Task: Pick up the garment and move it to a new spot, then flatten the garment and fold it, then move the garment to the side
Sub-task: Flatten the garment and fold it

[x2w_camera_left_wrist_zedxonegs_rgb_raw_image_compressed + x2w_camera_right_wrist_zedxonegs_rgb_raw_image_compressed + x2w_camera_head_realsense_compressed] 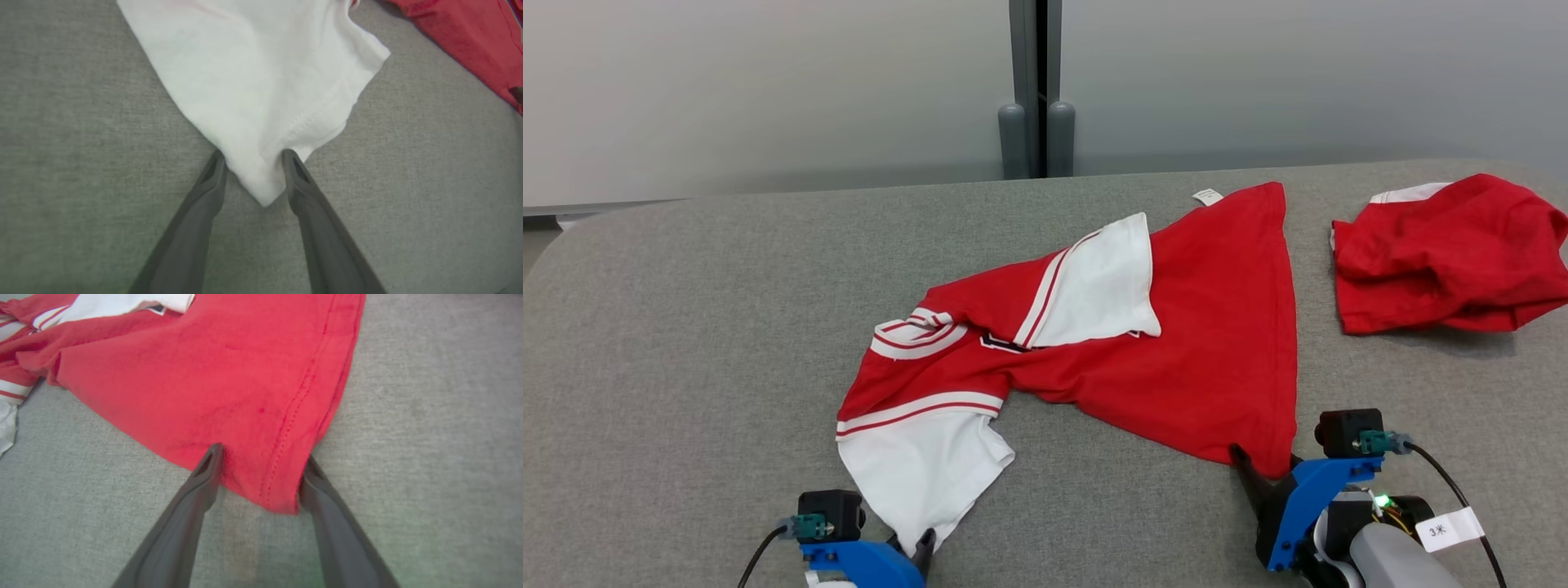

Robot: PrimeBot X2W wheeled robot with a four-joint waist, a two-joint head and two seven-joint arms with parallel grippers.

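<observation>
Straddling corners of one garment (1192,351), two spread pincers (253,157) (262,457)

The table (686,327) is covered in grey woven cloth and has a rounded far corner. A red and white garment (1192,359) lies rumpled on it, just ahead of both claws. The corner of its white sleeve (261,81) lies flat between the spread fingers of the left claw (253,157), and its red hem corner lies between those of the right claw (261,457). Well beyond the right claw and off to its right, a second red garment (1445,253) lies crumpled, apart from the first.
</observation>
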